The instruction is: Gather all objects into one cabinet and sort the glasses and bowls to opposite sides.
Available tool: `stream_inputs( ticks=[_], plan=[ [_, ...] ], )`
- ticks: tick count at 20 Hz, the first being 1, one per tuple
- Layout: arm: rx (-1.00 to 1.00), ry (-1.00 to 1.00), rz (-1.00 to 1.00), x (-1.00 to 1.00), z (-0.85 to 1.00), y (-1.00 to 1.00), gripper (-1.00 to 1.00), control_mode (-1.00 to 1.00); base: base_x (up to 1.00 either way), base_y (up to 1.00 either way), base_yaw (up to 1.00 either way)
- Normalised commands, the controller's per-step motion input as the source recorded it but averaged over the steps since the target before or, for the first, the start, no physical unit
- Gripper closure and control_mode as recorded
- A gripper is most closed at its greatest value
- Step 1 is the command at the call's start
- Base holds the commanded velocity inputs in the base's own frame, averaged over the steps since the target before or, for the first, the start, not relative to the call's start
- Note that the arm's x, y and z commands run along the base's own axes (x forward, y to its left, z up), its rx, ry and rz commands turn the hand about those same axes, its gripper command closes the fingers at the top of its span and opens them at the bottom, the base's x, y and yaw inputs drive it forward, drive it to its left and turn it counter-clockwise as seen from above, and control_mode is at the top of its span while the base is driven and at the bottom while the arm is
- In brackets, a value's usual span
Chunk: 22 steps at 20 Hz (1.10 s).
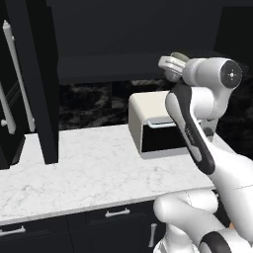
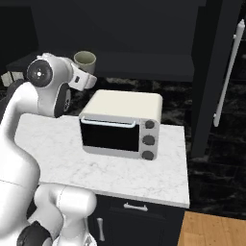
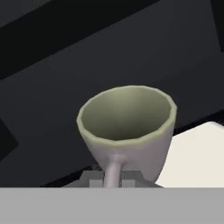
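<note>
Centrally, a cream mug sits directly ahead of the gripper, mouth open toward the hand camera and handle turned back toward the fingers. Whether the fingers clasp it cannot be told. It is raised above the toaster oven, at the front edge of the dark cabinet shelf, which lies just beyond.

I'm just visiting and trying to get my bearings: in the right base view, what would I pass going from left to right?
The robot's white arm → the cream mug at its hand → the white toaster oven on the marble counter → the long silver handle on the dark door.
</note>
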Motion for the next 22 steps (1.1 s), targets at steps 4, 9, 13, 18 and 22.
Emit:
stream_inputs(
  ticks=[4,9,13,18,22],
  plan=[
    [0.0,-0.04,0.07,-1.0,0.14,0.22,1.0,-1.0,0.0,0.0,0.0],
    [0.0,-0.02,0.06,-1.0,0.08,0.21,1.0,-1.0,0.0,0.0,0.0],
    [0.0,0.0,0.02,-1.0,-0.02,0.2,1.0,-1.0,0.0,0.0,0.0],
    [0.0,0.0,-0.01,-1.0,-0.16,0.11,1.0,-1.0,0.0,0.0,0.0],
    [0.0,0.0,-0.05,-0.71,-0.14,0.06,1.0,-1.0,0.0,0.0,0.0]
  ],
)
